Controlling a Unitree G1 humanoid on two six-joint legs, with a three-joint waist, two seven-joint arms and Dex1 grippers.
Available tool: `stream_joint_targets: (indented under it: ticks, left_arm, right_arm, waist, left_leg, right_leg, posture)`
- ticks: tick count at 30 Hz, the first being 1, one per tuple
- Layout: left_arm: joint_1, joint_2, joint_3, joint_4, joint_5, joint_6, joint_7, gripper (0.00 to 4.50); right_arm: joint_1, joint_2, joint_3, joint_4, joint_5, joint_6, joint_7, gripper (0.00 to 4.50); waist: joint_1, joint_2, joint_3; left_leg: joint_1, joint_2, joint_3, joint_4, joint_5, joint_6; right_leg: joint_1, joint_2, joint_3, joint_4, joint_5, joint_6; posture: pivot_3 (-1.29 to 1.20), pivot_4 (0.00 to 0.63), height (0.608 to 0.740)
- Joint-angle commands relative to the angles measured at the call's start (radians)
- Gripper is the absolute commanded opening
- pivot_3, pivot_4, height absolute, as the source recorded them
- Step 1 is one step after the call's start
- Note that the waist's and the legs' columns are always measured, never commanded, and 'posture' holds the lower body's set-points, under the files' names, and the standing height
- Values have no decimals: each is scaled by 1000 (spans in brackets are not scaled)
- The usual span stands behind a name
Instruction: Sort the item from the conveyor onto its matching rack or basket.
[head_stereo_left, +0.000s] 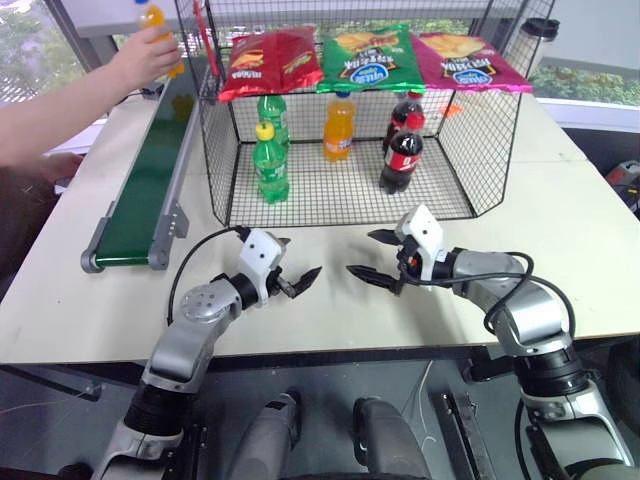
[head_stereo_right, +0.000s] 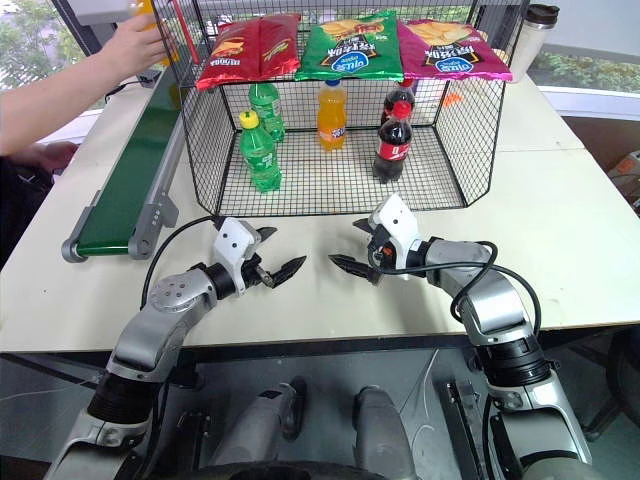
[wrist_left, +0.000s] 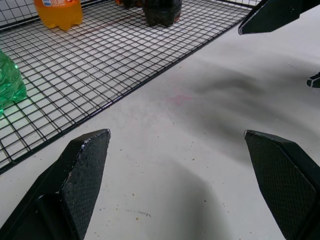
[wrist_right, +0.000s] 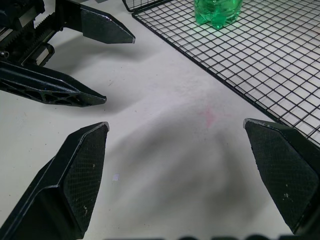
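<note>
Orange soda fills the item (head_stereo_left: 155, 25), a clear plastic bottle a person's hand (head_stereo_left: 145, 55) holds over the far end of the conveyor (head_stereo_left: 140, 200). It looks full, so fairly heavy, smooth and slippery; you should grab its middle. Your left gripper (head_stereo_left: 300, 282) and right gripper (head_stereo_left: 372, 257) wait spread wide and empty above the table (head_stereo_left: 560, 200). The rack (head_stereo_left: 470, 150) already holds bottles, so mind those.

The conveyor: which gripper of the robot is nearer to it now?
Left. The left gripper hovers open near the conveyor's near end; the right gripper, also open, is farther off.
</note>
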Motion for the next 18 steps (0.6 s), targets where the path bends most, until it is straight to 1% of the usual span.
stream_joint_targets:
  ticks: [1, 8, 12, 16, 18]
  left_arm:
    - [-9, 0, -4, -21, 7, -19, -2, 4500]
    - [-6, 5, 3, -33, 3, -7, 1, 4500]
    - [-2, 17, 44, -73, -27, 31, 6, 4500]
    - [14, 57, 85, -144, -62, 77, -10, 4500]
    - [34, 92, 134, -193, -97, 111, -20, 4500]
  right_arm:
    - [-25, -10, -20, -35, 17, -8, 6, 4478]
    - [-38, -8, -20, -49, 24, -2, 8, 4478]
    - [-44, -7, -17, -66, 32, 3, 5, 4478]
    - [-55, -6, -18, -83, 46, 12, 7, 4478]
    - [-65, -3, -18, -94, 56, 20, 7, 4478]
  waist:
    - [0, 0, 0]
    - [0, 0, 0]
    - [0, 0, 0]
    - [-1, 0, 0]
    - [-3, 0, 0]
  left_leg:
    - [0, 0, 0, 0, 0, 0]
    - [0, 0, 0, 0, 0, 0]
    - [0, 0, 0, 0, 0, 0]
    - [0, 0, 0, 0, 0, 0]
    - [0, 0, 0, 0, 0, 0]
  right_leg:
    - [0, 0, 0, 0, 0, 0]
    - [0, 0, 0, 0, 0, 0]
    - [0, 0, 0, 0, 0, 0]
    - [0, 0, 0, 0, 0, 0]
    - [0, 0, 0, 0, 0, 0]
  posture:
    - [0, 150, 738]
    - [0, 150, 738]
    - [0, 150, 738]
    - [0, 150, 738]
    - [0, 150, 738]
